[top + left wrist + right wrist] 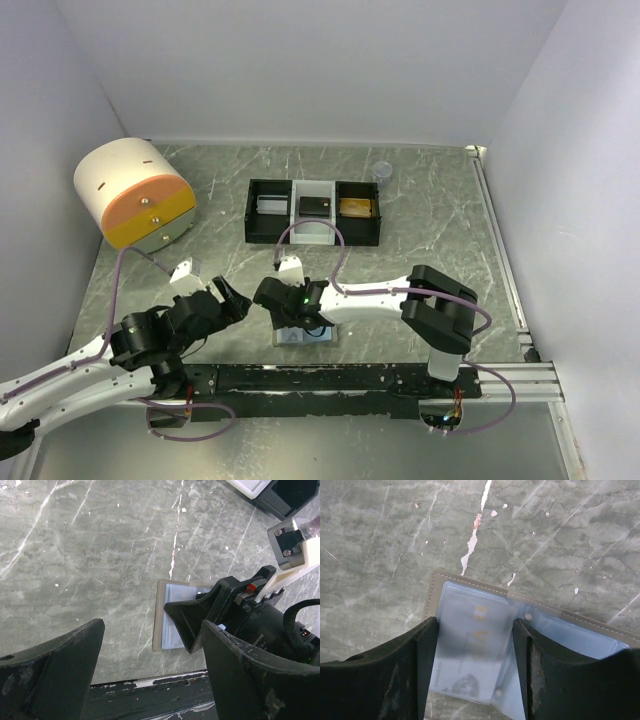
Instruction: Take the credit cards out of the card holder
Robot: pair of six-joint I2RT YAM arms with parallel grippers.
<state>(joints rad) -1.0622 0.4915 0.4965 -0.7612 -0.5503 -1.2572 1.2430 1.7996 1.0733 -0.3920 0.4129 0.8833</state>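
The tray (249, 212) at the far side of the bench (430, 190) is holding one card per compartment: a pale card (272, 206), a dark card (315, 206) and a gold card (357, 207). The card holder (570, 630) is lying open just beside the near edge, well apart from the tray. My right hand (474, 652) is standing parted, straddling a sleeved card (480, 622) without clamping it. My left hand (152, 635) is hovering wide open and empty beside it. Only the right wrist view is showing that card's orange lettering.

Orange lettering (479, 635) on the sleeved card (467, 677) is blurred, unreadable.
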